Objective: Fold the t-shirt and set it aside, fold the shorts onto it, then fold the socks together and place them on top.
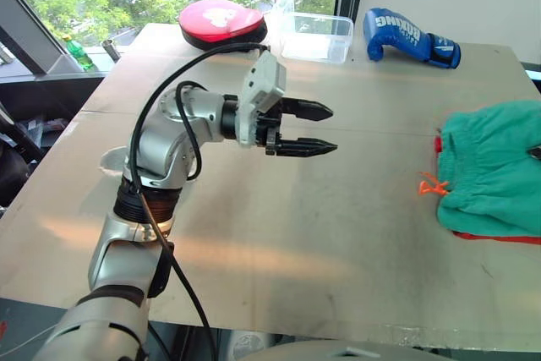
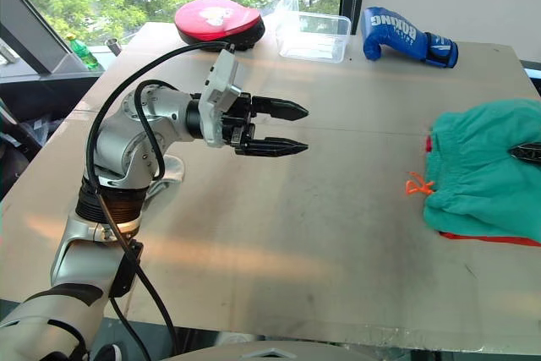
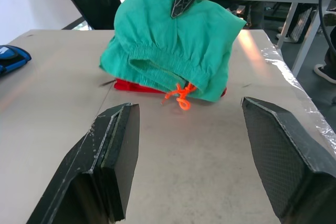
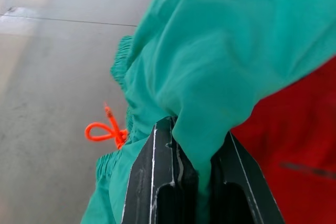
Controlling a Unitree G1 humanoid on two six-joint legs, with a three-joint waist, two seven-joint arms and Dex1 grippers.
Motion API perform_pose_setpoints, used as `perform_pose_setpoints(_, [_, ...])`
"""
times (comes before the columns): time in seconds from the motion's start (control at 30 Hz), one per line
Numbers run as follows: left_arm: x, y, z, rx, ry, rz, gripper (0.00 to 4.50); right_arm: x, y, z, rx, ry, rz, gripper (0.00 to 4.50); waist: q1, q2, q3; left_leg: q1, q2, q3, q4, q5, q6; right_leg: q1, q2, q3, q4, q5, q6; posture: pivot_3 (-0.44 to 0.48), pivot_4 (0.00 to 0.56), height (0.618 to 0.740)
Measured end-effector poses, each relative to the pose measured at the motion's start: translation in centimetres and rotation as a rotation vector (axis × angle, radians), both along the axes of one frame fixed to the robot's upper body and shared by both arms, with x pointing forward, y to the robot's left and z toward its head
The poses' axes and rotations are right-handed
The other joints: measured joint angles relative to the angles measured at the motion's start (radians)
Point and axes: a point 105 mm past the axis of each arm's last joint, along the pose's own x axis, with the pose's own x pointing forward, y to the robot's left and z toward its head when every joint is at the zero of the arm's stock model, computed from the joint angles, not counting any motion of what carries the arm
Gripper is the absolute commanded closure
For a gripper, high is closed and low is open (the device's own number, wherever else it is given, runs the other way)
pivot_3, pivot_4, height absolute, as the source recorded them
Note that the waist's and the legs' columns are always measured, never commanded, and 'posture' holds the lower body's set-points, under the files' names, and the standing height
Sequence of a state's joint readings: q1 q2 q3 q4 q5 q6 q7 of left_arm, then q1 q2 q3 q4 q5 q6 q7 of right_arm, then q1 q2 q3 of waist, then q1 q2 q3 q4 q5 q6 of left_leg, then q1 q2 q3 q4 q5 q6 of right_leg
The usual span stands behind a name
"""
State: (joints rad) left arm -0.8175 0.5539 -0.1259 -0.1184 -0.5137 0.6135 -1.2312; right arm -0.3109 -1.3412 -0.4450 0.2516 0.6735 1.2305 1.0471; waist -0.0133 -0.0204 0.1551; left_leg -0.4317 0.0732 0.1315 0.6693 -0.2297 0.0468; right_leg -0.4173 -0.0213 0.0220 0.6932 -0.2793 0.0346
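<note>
Your right gripper [image 4: 191, 182] is closed on a fold of the shorts [image 1: 494, 166], with teal cloth pinched between its two fingers and draping up and over them; this grip looks meant to carry that layer across and finish the fold. The shorts lie at the robot's right edge of the table [image 1: 279, 209], bunched rather than flat, with the gathered waistband and the orange drawstring [image 1: 432, 184] turned toward the table's middle. The t-shirt [image 1: 499, 237] sits directly beneath them: a red strip shows along the near edge of the pile, and in the right wrist view a broad red patch lies exposed beside the gripped cloth, so the shorts do not yet cover it fully. In my judgement you are in the second step, folding the shorts onto the shirt, and it is not complete. Your left gripper [image 1: 314, 129] hangs above bare table near the centre, well apart from the pile, with its fingers spread wide and nothing between them; it points toward the garments, which would suit it to steady the waistband. I cannot locate the socks in these views with any confidence. At the far side of the table stand a red round pad [image 1: 221, 21], a clear plastic container [image 1: 317, 37] and a blue boxing glove [image 1: 410, 38], all well clear of the work.
</note>
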Motion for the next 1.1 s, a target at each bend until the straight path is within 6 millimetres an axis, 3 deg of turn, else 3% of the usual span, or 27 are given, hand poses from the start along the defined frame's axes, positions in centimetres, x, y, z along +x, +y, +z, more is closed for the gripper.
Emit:
perform_pose_setpoints(0.23, [0.0,-0.1,0.0,-0.003,0.002,0.004,1.15,-0.4,-2.3,-2.2,-0.054,0.054,-0.011,4.46,-0.001,0.000,0.000,0.000,0.000,0.000,0.000,0.000,-0.001,0.000,0.001,0.000,0.000,0.000,0.000,0.000,0.150,0.735])
perform_pose_setpoints(0.27, [0.0,-0.1,0.0,-0.003,0.004,0.004,1.15,-0.3,-2.7,-2.7,-0.081,0.054,-0.008,3.69,-0.001,0.000,0.000,0.000,0.000,0.000,0.000,0.001,-0.002,0.000,0.001,0.000,0.000,0.000,0.000,0.000,0.150,0.735])
perform_pose_setpoints(0.3, [0.0,-0.1,0.0,-0.002,0.006,0.005,1.15,-0.1,-3.2,-3.4,-0.129,0.054,-0.006,3.47,-0.001,0.000,0.000,0.000,0.000,0.000,0.000,0.002,-0.004,0.000,0.001,0.000,0.000,0.000,0.000,0.000,0.150,0.735])
perform_pose_setpoints(0.43, [0.0,-0.1,-0.1,0.001,0.008,0.004,1.15,0.4,-4.6,-5.2,-0.237,0.026,0.004,1.49,-0.001,0.001,0.000,0.000,0.000,0.001,0.001,0.003,-0.004,0.000,0.001,0.001,0.000,0.000,0.000,0.000,0.150,0.735])
perform_pose_setpoints(0.53, [0.1,0.0,-0.1,0.005,0.007,0.006,1.15,0.9,-6.1,-4.7,-0.368,-0.053,0.002,0.03,-0.001,0.003,0.001,0.001,0.000,0.001,0.001,0.003,-0.005,0.000,0.001,0.001,0.000,0.000,0.000,0.000,0.150,0.735])
perform_pose_setpoints(0.67, [0.1,0.2,-0.2,0.010,0.008,0.011,1.15,1.3,-6.4,-2.9,-0.501,-0.174,0.075,0.03,-0.002,0.003,0.001,0.001,0.000,0.001,0.001,0.003,-0.005,0.000,0.002,0.001,0.001,0.000,0.000,0.000,0.150,0.735])
perform_pose_setpoints(0.77, [0.2,0.7,-0.6,0.027,0.017,0.026,1.15,1.4,-4.8,-0.7,-0.476,-0.286,0.151,0.03,-0.004,0.005,0.001,0.003,0.000,0.002,0.001,0.003,-0.005,0.001,0.002,0.002,0.001,0.000,0.000,0.000,0.150,0.735])
perform_pose_setpoints(0.83, [0.1,1.4,-1.3,0.044,0.031,0.036,1.15,1.4,-2.5,0.6,-0.445,-0.361,0.247,0.03,-0.005,0.005,0.001,0.004,0.001,0.001,0.000,0.003,-0.006,0.003,0.003,0.001,0.001,0.000,0.000,0.000,0.150,0.735])
perform_pose_setpoints(0.9, [-0.1,2.3,-2.2,0.069,0.048,0.035,1.15,1.4,1.3,0.7,-0.355,-0.433,0.360,0.03,-0.005,0.005,0.001,0.005,0.002,0.000,0.000,0.003,-0.006,0.005,0.003,0.000,0.001,0.000,0.000,0.000,0.150,0.735])
perform_pose_setpoints(0.97, [-0.3,2.6,-2.7,0.073,0.058,0.027,1.15,1.1,5.4,-0.5,-0.237,-0.455,0.472,0.03,0.000,0.005,0.001,0.005,0.002,-0.001,0.001,0.004,-0.006,0.005,0.002,-0.001,0.001,0.000,0.000,0.000,0.150,0.735])
perform_pose_setpoints(1.03, [-0.4,2.8,-2.9,0.075,0.054,0.031,1.15,1.1,7.0,-0.7,-0.197,-0.479,0.501,0.03,0.003,0.005,0.001,0.004,0.001,-0.001,0.001,0.004,-0.006,0.005,0.000,-0.002,0.001,0.000,0.000,0.000,0.150,0.735])
perform_pose_setpoints(1.1, [-0.5,4.2,-3.8,0.082,0.064,0.075,1.15,0.8,11.6,-0.9,-0.084,-0.586,0.588,0.03,-0.003,0.004,0.001,0.004,0.001,-0.002,0.001,0.004,-0.006,0.006,0.001,-0.001,0.001,0.000,0.000,0.000,0.150,0.735])
